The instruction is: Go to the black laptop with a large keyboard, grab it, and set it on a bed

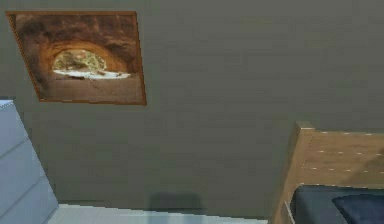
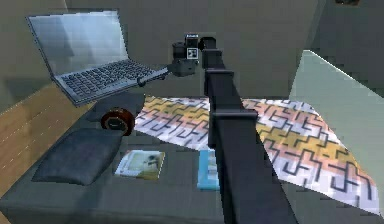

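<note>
A black laptop (image 2: 95,62), its lid up and its keyboard wide and grey, hangs in the air over the head end of a bed (image 2: 170,190) in the arm side view. The dark arm bar rises from the bottom edge to the two white marker squares. Just left of them the gripper (image 2: 166,71) holds the laptop by its right edge. The bed has a dark grey sheet and a blanket (image 2: 275,130) patterned in white, orange and grey. The same bed's wooden headboard (image 1: 340,160) shows at the forward view's lower right.
On the bed lie a dark pillow (image 2: 75,155), a round dark-and-orange thing (image 2: 118,120), a flat book (image 2: 140,163) and a light blue box (image 2: 208,168). A framed picture (image 1: 85,55) hangs on the olive wall ahead. Pale blue furniture (image 1: 20,170) stands at the left.
</note>
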